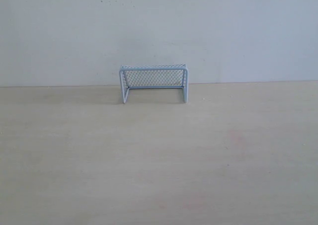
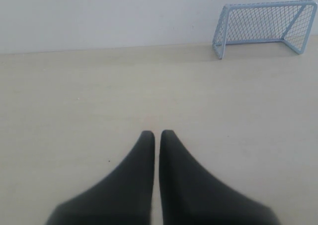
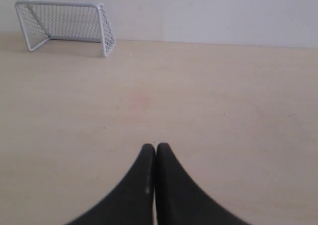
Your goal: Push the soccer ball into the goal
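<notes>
Goal [image 1: 153, 78] at upper centre of the exterior view, at the far edge of the table [image 1: 159, 160], its back close against the pale wall [image 1: 159, 26], its mouth facing the camera. Soccer ball not to be seen in any of the three views.

Left end effector [image 2: 157, 134] well above bare table, black fingers drawn together to a thin slit, gripping nothing; goal [image 2: 266, 24] in the upper right of that frame, well apart from the fingertips. Right end effector [image 3: 155, 146] pressed fully together, tips touching, likewise holding nothing; goal [image 3: 64, 24] in the upper left of its frame, also well apart.

Between each end effector and the goal, only pale wood surface. Faint pinkish stain [image 1: 236, 138] right of centre in the exterior view, flat on the table.
</notes>
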`<action>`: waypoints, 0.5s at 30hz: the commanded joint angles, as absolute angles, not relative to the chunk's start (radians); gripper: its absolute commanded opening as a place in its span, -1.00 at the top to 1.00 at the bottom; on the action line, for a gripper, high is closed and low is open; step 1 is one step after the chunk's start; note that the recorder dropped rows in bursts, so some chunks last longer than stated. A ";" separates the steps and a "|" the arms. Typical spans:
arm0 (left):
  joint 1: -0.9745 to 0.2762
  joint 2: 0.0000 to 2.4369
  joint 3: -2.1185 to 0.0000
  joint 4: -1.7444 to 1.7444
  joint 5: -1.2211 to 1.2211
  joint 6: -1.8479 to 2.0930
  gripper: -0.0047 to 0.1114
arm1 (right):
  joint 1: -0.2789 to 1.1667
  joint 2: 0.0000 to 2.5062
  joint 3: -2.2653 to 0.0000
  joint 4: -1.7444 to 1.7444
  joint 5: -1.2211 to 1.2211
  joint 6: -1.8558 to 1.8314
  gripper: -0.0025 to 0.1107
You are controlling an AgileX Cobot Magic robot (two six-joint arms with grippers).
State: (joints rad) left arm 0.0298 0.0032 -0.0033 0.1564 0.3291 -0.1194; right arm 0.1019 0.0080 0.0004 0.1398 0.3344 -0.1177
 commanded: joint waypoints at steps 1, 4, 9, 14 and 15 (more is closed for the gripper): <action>0.025 0.000 0.000 0.157 0.313 -0.116 0.84 | 0.039 0.000 0.000 0.135 0.340 -0.105 0.96; 0.025 0.000 0.000 0.157 0.313 -0.116 0.84 | -0.006 0.000 0.000 0.127 0.350 -0.103 0.96; 0.025 0.000 0.000 0.157 0.313 -0.116 0.84 | -0.055 0.000 0.000 0.125 0.366 -0.103 0.96; 0.025 0.000 0.000 0.157 0.313 -0.116 0.84 | -0.060 0.000 0.000 0.127 0.366 -0.103 0.96; 0.025 0.000 0.000 0.157 0.313 -0.116 0.84 | -0.060 0.000 0.000 0.127 0.366 -0.103 0.96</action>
